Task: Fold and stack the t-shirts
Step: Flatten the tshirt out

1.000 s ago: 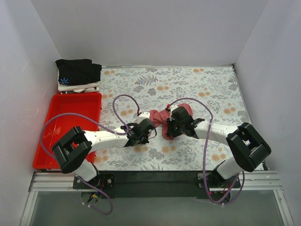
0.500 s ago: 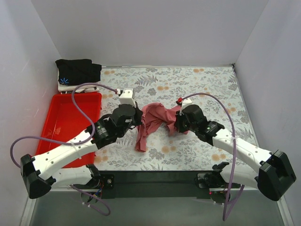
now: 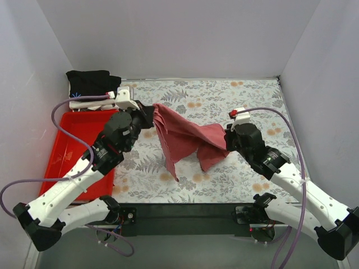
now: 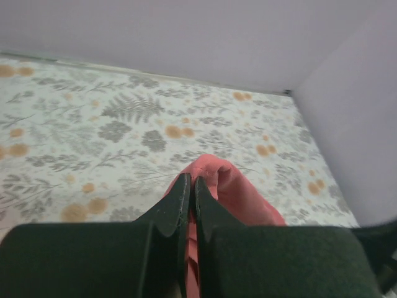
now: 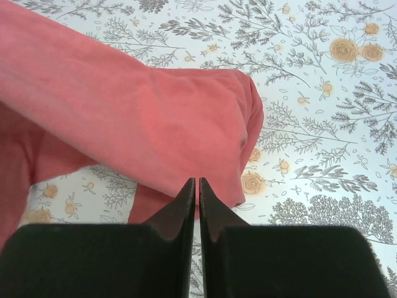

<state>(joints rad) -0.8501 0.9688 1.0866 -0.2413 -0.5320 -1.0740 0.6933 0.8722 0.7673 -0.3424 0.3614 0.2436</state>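
Note:
The salmon-red t-shirt (image 3: 185, 137) hangs stretched in the air between my two grippers, above the flowered table. My left gripper (image 3: 151, 110) is shut on its upper left edge; the cloth (image 4: 239, 195) bulges out past the closed black fingers (image 4: 177, 202). My right gripper (image 3: 227, 140) is shut on the shirt's right edge, and the cloth (image 5: 142, 124) spreads just beyond the fingertips (image 5: 197, 181). A long fold droops down to a point (image 3: 175, 176) near the table. The black t-shirt (image 3: 92, 83) lies folded on the white one (image 3: 90, 103) at the back left corner.
A red plastic tray (image 3: 70, 151) sits at the left, under my left arm. White walls close in the table on three sides. Purple cables loop from both arms. The flowered cloth (image 3: 247, 101) covers the table.
Both arms have risen and spread apart, left gripper to the back left and right gripper to the right. The salmon-red t-shirt went from a bunched heap on the table to hanging stretched between them.

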